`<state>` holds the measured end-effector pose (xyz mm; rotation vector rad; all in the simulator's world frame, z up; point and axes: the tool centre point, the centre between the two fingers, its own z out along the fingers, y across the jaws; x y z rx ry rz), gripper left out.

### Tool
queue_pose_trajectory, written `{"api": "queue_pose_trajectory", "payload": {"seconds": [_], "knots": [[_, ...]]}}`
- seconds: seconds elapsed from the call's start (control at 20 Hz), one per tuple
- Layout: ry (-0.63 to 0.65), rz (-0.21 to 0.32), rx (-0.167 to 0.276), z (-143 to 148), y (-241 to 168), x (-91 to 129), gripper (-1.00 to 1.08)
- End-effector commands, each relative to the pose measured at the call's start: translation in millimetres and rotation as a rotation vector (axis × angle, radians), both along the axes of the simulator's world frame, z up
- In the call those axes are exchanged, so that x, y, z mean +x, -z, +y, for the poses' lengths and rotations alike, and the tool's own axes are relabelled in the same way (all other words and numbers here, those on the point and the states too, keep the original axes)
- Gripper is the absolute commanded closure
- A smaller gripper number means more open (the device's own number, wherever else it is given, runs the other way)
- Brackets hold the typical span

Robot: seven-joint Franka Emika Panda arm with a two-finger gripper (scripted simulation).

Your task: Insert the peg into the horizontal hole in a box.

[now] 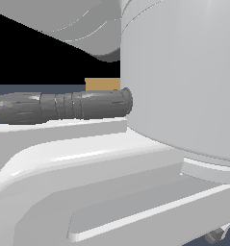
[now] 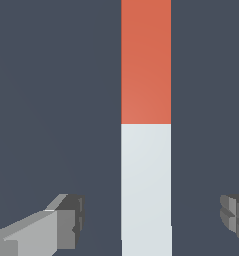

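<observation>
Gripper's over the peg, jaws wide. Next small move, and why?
Probably lower straight down, then close. In the wrist view the peg lies between the two fingertips, clear space on both sides, so the gripper is open and roughly centred over its white half. Nothing is gripped yet. The box barely shows behind the arm.

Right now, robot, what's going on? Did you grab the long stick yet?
Gripper open, fingers either side of the long red-and-white square peg, not touching. Tan-orange box mostly hidden behind the arm. Nothing seen blocking.
</observation>
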<state>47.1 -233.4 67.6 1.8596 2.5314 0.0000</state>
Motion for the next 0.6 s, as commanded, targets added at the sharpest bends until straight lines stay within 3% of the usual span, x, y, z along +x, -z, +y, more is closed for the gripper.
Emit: {"api": "queue_pose_trajectory", "payload": {"seconds": [0.0,0.55], "knots": [[0.0,0.001,0.0,0.0,5.0,-0.2,-0.92],[-0.002,0.0,0.0,0.2,49.2,0.1,-0.92]]}}
